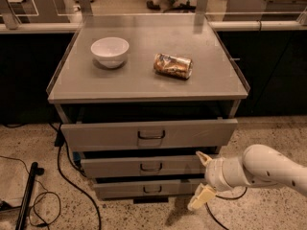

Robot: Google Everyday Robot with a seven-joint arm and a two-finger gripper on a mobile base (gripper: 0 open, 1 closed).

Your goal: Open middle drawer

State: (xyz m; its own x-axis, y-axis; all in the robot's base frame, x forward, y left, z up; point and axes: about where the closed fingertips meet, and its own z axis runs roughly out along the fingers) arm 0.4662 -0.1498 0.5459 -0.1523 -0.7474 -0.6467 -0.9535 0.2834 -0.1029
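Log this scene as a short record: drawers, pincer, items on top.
target: grey metal middle drawer, second of three, small dark loop handle
pincer: white two-finger pincer, open, by the right end of that drawer's front, away from the handle
on top: white round bowl at left; crumpled metal can lying to its right

The middle drawer [120, 167] is a low, grey metal front, level and second in the stack, with a small dark loop handle [150, 166] at its centre. It lies just left of the claw [199, 180], whose two fingers stand spread apart at the panel's right end; whether they touch it cannot be told. None of its tray shows, only a dark gap above the front.
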